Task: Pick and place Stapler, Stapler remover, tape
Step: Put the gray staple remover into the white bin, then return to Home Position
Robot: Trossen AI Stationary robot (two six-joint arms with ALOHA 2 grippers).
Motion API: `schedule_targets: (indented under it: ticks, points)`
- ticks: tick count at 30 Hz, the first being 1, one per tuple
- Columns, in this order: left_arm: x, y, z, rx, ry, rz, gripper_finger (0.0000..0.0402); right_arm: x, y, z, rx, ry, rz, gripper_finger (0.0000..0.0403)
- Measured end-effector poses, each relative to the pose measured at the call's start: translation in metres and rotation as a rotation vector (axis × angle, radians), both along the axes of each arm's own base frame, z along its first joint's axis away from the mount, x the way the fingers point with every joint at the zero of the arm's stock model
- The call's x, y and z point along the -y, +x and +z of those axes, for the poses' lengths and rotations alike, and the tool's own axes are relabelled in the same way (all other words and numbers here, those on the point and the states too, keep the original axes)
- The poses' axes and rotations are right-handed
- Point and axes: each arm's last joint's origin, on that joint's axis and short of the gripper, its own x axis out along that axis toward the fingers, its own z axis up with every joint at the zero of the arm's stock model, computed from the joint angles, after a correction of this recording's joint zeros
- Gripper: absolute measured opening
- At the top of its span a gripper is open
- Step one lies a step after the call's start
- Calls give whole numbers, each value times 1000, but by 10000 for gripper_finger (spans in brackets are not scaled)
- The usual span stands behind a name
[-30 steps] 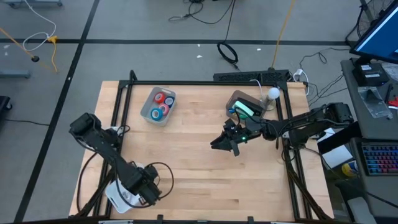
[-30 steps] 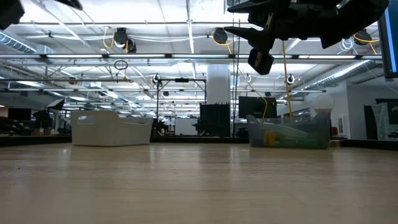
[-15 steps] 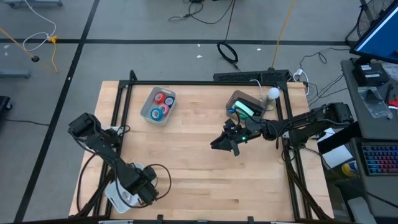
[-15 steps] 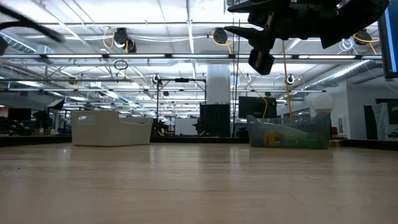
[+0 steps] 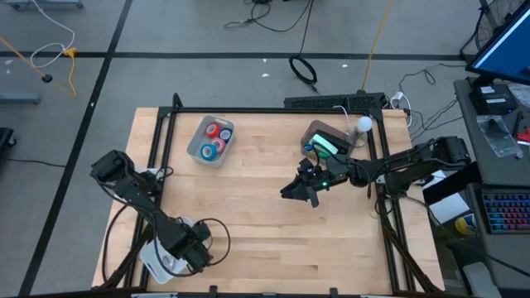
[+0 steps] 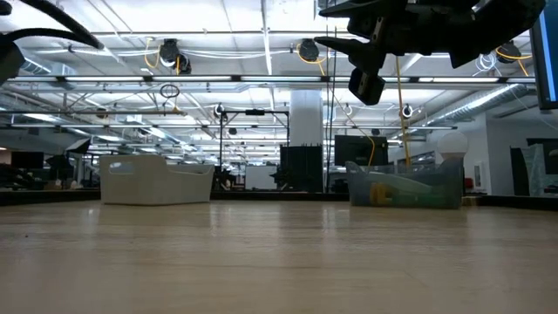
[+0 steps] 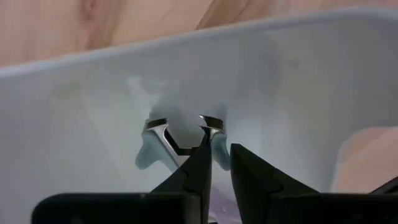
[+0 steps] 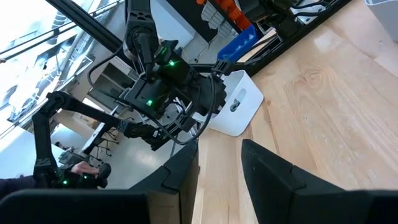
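We see a wooden desk (image 5: 257, 207) from above with two dark arms on it. The left gripper (image 5: 189, 252) is down at the near left corner, right over a white bin (image 5: 156, 261). In the left wrist view its fingers (image 7: 193, 171) are a little apart, with just a thin gap between them. They reach into the white bin, just in front of a small metal claw piece with pale blue grips, the stapler remover (image 7: 180, 140). The remover lies on the bin's floor, and we cannot tell if the fingers touch it.

The right gripper (image 5: 294, 190) hangs in the air over the middle of the desk, toward the right side. Its fingers (image 8: 273, 171) are apart and hold nothing.

The tape (image 5: 214, 139) sits in a clear bin (image 5: 195, 149) at the far left part of the desk, well apart from both grippers. We see red rolls and blue rolls in it.

Another clear bin (image 5: 315, 132) stands at the far right part of the desk, with something green (image 5: 325, 146) inside. A white ball (image 5: 363, 124) sits just beside that bin.
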Motion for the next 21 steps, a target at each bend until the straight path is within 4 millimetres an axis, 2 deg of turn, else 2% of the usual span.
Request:
schedule_targets:
  ticks: [5,11,16,21]
  points:
    - [-3,-1,9,26,-27,-7,82,0,0,0,0,0,-1,114]
    - [-9,-6,31,113,-50,-5,97,0,0,1,9,-3,-1,114]
    - [-20,-14,60,174,-157,11,107,0,0,1,10,-3,-1,114]
    - [-40,-24,95,347,-190,78,108,0,0,2,23,0,0,114]
